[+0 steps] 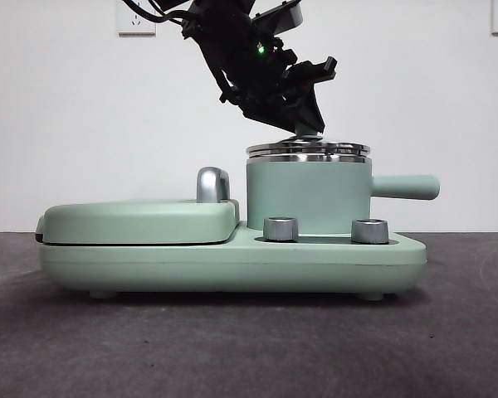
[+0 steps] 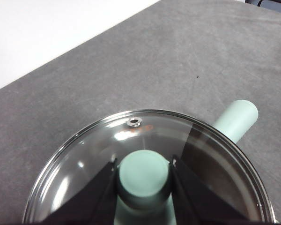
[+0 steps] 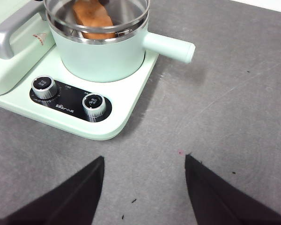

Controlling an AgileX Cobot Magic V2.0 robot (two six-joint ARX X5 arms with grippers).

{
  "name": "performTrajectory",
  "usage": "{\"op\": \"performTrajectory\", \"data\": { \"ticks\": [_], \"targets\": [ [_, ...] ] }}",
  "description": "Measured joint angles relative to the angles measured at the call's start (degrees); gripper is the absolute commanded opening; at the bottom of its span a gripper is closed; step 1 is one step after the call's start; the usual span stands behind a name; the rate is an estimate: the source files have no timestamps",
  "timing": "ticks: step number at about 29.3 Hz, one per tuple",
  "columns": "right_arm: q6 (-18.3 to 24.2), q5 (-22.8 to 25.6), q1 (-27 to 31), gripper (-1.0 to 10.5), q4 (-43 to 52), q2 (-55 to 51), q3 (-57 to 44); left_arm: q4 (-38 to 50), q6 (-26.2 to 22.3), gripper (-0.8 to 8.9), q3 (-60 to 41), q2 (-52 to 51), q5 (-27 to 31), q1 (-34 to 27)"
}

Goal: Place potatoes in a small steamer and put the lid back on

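One gripper is at work: the left gripper (image 2: 144, 176) has its two black jaws closed on the mint-green knob (image 2: 143, 174) of the lid (image 1: 308, 150), which is held just above the steel rim of the steamer (image 1: 305, 195). Seen from the front, that arm comes down at a slant from above onto the knob. The potato (image 3: 94, 17) lies inside the pot, visible through the glass from the right wrist camera, so the loading step appears complete and the lid appears very nearly seated. The right gripper (image 3: 144, 187) waits well apart over the grey table (image 3: 225, 93), jaws spread and holding nothing. Handling notes: the lid is rigid glass with a steel band, probably moderately heavy for its size and breakable if dropped or knocked against the rim; the glass is smooth and likely slippery, so the knob is the only sound hold. Grip it squarely on opposite sides, as now. The pot's straight side handle (image 1: 405, 186) is stiff and points away from the griddle cover (image 1: 137, 220). Release should be gentle and vertical to avoid dragging the lid off centre.
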State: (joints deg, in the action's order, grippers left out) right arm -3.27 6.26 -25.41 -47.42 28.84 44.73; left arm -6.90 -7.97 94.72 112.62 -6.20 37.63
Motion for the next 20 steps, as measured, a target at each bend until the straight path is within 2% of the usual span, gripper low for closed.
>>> {"op": "performTrajectory", "data": {
  "ticks": [12, 20],
  "targets": [
    [0.0, 1.07, 0.0, 2.7, -0.02, 0.0, 0.0, -1.92, -0.22, 0.09, 0.48, 0.37, -1.38, -0.04],
    [0.0, 1.07, 0.0, 2.7, -0.04, 0.0, 0.0, -4.09, -2.14, 0.09, 1.16, 0.37, -1.4, -0.24]
  ]
}}
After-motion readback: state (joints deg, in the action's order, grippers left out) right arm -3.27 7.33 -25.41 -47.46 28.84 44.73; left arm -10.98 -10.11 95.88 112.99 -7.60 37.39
